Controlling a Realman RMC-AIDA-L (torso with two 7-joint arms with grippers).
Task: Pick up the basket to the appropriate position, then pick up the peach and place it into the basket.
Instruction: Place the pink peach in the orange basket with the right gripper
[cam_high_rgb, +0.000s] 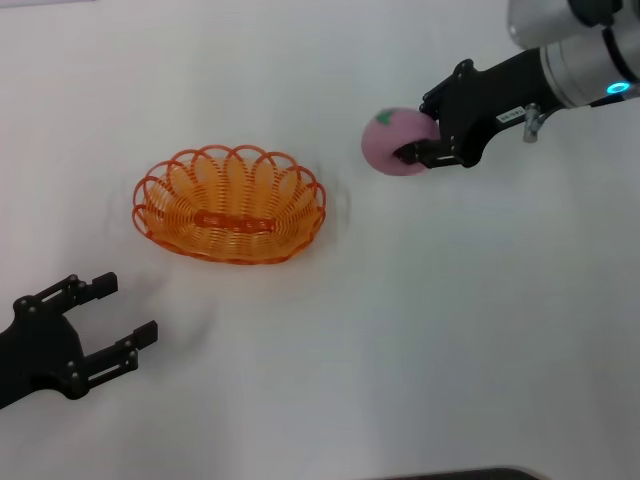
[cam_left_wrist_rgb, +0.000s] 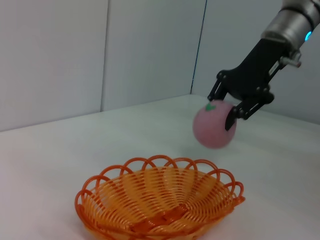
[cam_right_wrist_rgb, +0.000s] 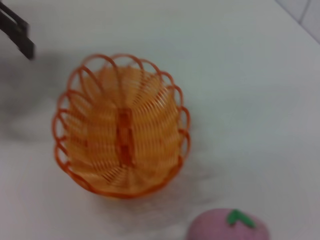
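Head view showed the right gripper (cam_high_rgb: 418, 141) clamped on the peach (cam_high_rgb: 392, 141), lifted beside the empty basket (cam_high_rgb: 230, 204) mid-desk (cam_high_rgb: 450, 330); placing remained. Left gripper (cam_high_rgb: 112, 316) gaped empty near the desk's front-left corner.

bright, soft shadows, perhaps slight blur
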